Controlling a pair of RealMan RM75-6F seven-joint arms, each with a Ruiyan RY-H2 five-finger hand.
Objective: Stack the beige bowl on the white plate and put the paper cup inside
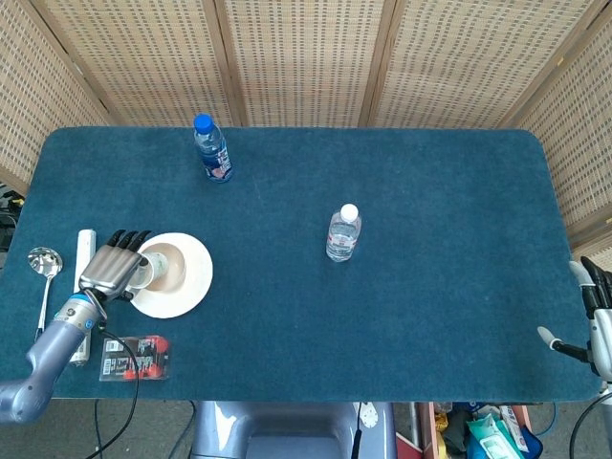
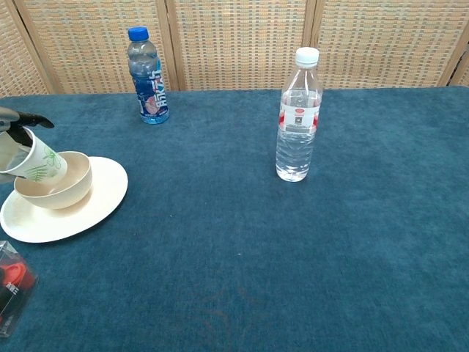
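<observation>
My left robot hand [image 1: 117,272] holds the paper cup [image 2: 35,162] tilted over the left rim of the beige bowl [image 2: 57,188], which sits on the white plate [image 2: 88,209] on the surface's left side, its base reaching down into the bowl. My right robot hand [image 1: 598,320] hangs empty, fingers apart, off the far right edge. The chest view shows the cup's tilt; the head view shows it too, beside my fingers.

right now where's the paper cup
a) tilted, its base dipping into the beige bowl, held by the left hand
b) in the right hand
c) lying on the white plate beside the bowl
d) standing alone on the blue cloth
a: the chest view shows the paper cup tilted with its base inside the beige bowl on the white plate, the left hand gripping it.
</observation>
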